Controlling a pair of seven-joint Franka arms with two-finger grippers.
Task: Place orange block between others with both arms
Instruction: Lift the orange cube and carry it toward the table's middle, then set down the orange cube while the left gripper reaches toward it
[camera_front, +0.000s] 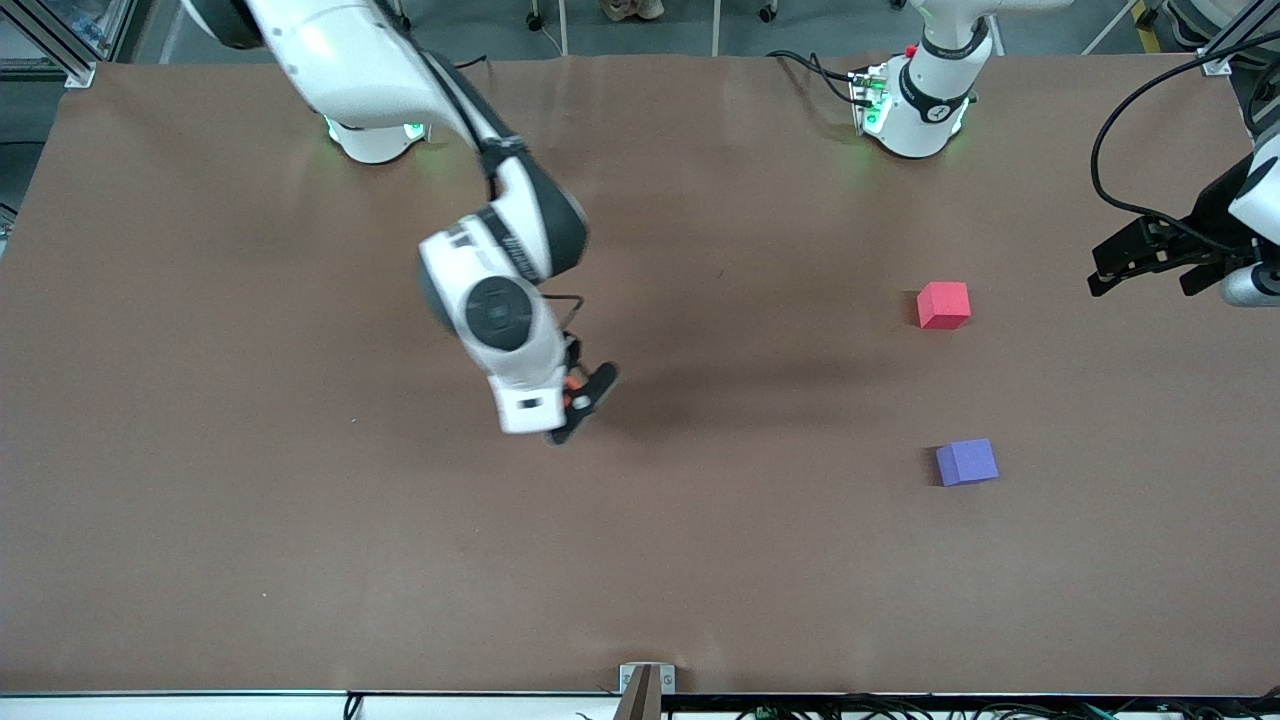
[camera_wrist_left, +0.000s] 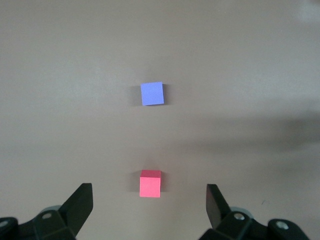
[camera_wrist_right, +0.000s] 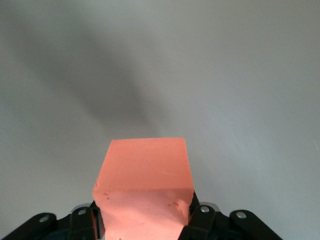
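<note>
Orange block is sitting pinched between the fingers of the right gripper, which is hanging over the middle of the brown table. At about three o'clock from it, the pinkish-red cube is lying at twelve o'clock of the purple-blue cube, well apart. Over the table's edge, the left gripper is waiting, fingers spread wide and empty.

A brown table carries two small cubes toward the left arm's end: a pinkish-red cube and, well apart and nearer the front camera, a purple-blue cube.
</note>
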